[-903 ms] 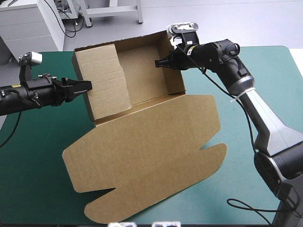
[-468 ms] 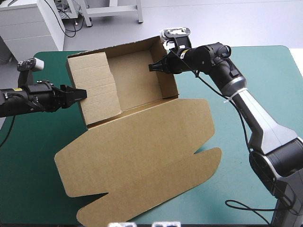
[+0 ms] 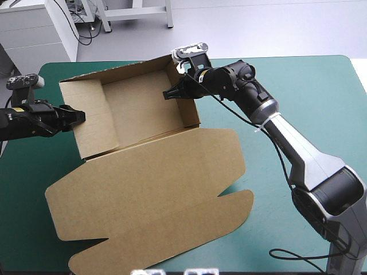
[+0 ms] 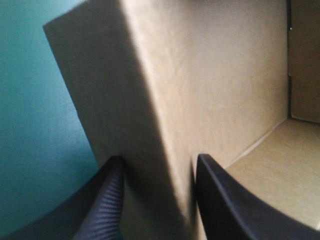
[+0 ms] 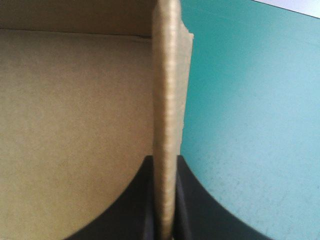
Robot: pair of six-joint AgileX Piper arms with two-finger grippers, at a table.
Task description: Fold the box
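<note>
One sheet of brown board, the box (image 3: 143,172) is held left of centre above the teal-green cover (image 3: 321,103): an open, empty tray with its lid flat. It is likely light and stiff, best gripped at wall rims. The left gripper (image 3: 80,116) pinches the doubled left wall, and the right gripper (image 3: 167,94) pinches the right wall.

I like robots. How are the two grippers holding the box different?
The left gripper straddles the box's thick wall, fingers apart; the right gripper pinches a thin wall, fingers nearly touching. The left gripper holds the left wall, the right gripper the right wall. Both clamp the box.
</note>
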